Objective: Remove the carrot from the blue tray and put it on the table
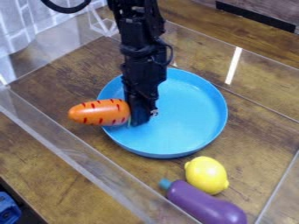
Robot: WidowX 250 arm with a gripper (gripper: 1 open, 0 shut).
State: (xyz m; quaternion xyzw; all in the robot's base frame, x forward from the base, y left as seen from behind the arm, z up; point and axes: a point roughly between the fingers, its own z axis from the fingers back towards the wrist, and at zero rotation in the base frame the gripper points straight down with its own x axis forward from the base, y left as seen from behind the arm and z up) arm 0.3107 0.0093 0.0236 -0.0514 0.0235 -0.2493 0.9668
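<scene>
Dark wood worktop [70,74]. Grips the carrot [98,112] by one end in a clenched claw [139,114], long axis level, sticking out past the blue tray [212,131] rim.

The orange, dark-striped carrot [100,112] lies level across the left rim of the round blue tray [193,118]. Its tip points outward over the dark wood table [59,83], seemingly just clear of that rim. Its leafy end, inside the tray, is hidden.
</scene>
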